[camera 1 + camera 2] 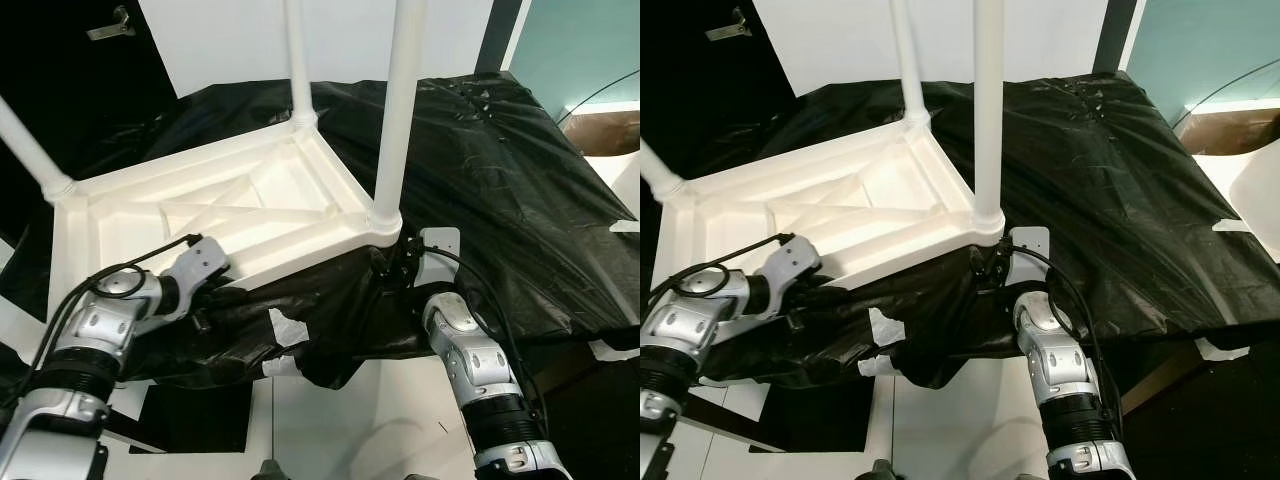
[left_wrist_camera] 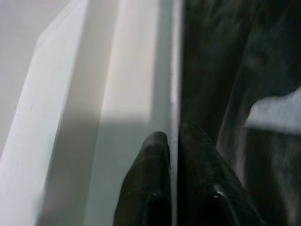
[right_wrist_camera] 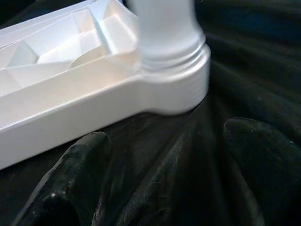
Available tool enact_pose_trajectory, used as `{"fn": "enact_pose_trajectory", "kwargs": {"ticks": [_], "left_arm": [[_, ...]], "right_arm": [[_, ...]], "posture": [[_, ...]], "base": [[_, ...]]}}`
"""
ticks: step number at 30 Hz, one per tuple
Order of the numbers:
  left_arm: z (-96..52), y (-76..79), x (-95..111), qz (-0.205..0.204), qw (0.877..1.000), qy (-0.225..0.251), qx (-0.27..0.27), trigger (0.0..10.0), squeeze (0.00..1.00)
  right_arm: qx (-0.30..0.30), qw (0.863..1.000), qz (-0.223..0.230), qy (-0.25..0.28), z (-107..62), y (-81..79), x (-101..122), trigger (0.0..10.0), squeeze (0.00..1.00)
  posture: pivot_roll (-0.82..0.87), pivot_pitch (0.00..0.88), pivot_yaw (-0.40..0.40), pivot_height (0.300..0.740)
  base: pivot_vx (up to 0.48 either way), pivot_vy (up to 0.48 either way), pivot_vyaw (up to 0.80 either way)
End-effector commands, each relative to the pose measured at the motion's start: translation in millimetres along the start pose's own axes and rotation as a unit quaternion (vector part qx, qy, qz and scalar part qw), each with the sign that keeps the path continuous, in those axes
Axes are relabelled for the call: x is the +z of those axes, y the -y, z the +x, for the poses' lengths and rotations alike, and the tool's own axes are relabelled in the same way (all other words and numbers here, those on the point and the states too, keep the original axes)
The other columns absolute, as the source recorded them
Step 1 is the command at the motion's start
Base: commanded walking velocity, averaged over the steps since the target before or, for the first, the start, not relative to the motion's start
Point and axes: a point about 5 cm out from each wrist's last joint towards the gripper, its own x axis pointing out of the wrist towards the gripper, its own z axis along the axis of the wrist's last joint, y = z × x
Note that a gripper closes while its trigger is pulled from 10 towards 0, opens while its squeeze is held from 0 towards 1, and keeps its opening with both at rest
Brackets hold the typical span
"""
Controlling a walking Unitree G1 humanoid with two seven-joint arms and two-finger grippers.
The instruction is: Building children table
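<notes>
A white plastic children's table lies upside down on a table draped in black plastic sheeting, its ribbed underside facing up. Three white legs show, each standing in a corner socket: one at the near right corner, one at the far corner, one at the left. No writing or label can be read on it. The left hand pinches the thin near edge of the tabletop, one finger on each face. The right hand hovers over the sheeting just before the near right corner, fingers spread and holding nothing.
</notes>
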Motion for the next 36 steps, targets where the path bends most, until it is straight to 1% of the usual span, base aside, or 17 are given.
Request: {"fn": "enact_pose_trajectory", "kwargs": {"ticks": [1,2,8,12,13,14,15,19,20,22,24,26,27,28,31,35,36], "left_arm": [[11.2,2.0,11.5,0.008,0.999,0.017,0.048,9.0,0.00],[19.7,5.3,24.1,0.024,0.997,0.035,0.057,10.0,0.00],[36.8,7.9,48.8,0.040,0.992,0.069,0.098,10.0,0.00],[45.8,7.1,63.9,0.014,0.986,0.104,0.130,10.0,0.00],[48.6,7.7,69.9,-0.006,0.983,0.120,0.136,10.0,0.75],[48.6,7.7,69.9,-0.006,0.983,0.120,0.136,10.0,0.75],[50.1,9.2,74.4,-0.022,0.982,0.133,0.135,10.0,1.00],[48.2,16.5,81.2,-0.022,0.981,0.150,0.122,10.0,1.00],[44.5,20.9,83.4,-0.022,0.981,0.159,0.111,10.0,0.00],[44.5,20.9,83.4,-0.022,0.981,0.159,0.111,10.0,0.00],[32.8,31.4,85.2,-0.030,0.980,0.180,0.081,10.0,0.00],[11.6,38.5,90.0,-0.067,0.968,0.233,0.066,10.0,0.00],[11.6,38.5,90.0,-0.067,0.968,0.233,0.066,10.0,0.00],[1.7,40.8,91.4,-0.079,0.961,0.255,0.070,10.0,0.00],[1.7,40.8,91.4,-0.079,0.961,0.255,0.070,10.0,0.00],[-19.5,50.3,87.3,-0.086,0.951,0.279,0.104,10.0,0.00],[-27.4,54.3,85.1,-0.106,0.943,0.292,0.120,10.0,0.00]], "right_arm": [[0.000,1.000,0.007,-0.009,1.1,-0.9,-3.1,10.0,0.00],[0.002,1.000,0.007,-0.010,1.7,-1.9,-3.6,10.0,0.00],[0.009,1.000,0.006,-0.010,3.6,-5.4,-3.4,10.0,0.00],[0.012,1.000,0.007,-0.011,4.8,-7.8,-3.5,10.0,0.00],[0.014,1.000,0.007,-0.011,5.6,-8.9,-3.1,10.0,0.00],[0.014,1.000,0.007,-0.011,5.6,-8.9,-3.1,10.0,0.00],[0.015,1.000,0.008,-0.011,6.4,-9.7,-2.4,10.0,0.00],[0.016,1.000,0.008,-0.010,8.1,-10.8,-1.9,10.0,0.00],[0.017,1.000,0.009,-0.010,8.9,-11.1,-2.0,10.0,0.00],[0.017,1.000,0.009,-0.010,8.9,-11.1,-2.0,10.0,0.00],[0.018,1.000,0.009,-0.011,11.4,-11.3,-2.2,10.0,0.00],[0.019,1.000,0.008,-0.011,14.6,-9.7,-1.0,10.0,0.00],[0.019,1.000,0.008,-0.011,14.6,-9.7,-1.0,10.0,0.00],[0.016,1.000,0.008,-0.011,15.7,-7.7,-0.8,10.0,0.00],[0.016,1.000,0.008,-0.011,15.7,-7.7,-0.8,10.0,0.00],[0.011,1.000,0.006,-0.013,20.8,-3.3,-0.9,10.0,0.00],[0.012,1.000,0.003,-0.012,24.2,-3.4,1.0,10.0,0.00]], "posture": [[0.02,0.040,0.055,0.740],[0.02,0.039,0.052,0.740],[0.04,0.041,0.043,0.740],[0.04,0.036,0.041,0.740],[0.04,0.036,0.039,0.740],[0.04,0.036,0.039,0.740],[0.04,0.037,0.038,0.740],[0.04,0.036,0.039,0.740],[0.05,0.035,0.039,0.740],[0.05,0.035,0.039,0.740],[0.05,0.031,0.041,0.740],[0.05,0.030,0.042,0.740],[0.05,0.030,0.042,0.740],[0.06,0.035,0.039,0.740],[0.06,0.035,0.039,0.740],[0.09,0.032,0.030,0.740],[0.10,0.025,0.022,0.740]], "base": [[0.000,0.000,0.00],[0.000,0.000,0.00],[0.000,0.000,0.00],[0.000,0.000,0.00],[0.000,0.000,0.00],[0.000,0.000,0.00],[0.000,0.000,0.00],[0.000,0.000,0.00],[0.000,0.000,0.00],[0.000,0.000,0.00],[0.000,0.000,0.00],[0.000,0.000,0.00],[0.000,0.000,0.00],[0.000,0.000,0.00],[0.000,0.000,0.00],[0.000,0.000,0.00],[0.000,0.000,0.00]]}}
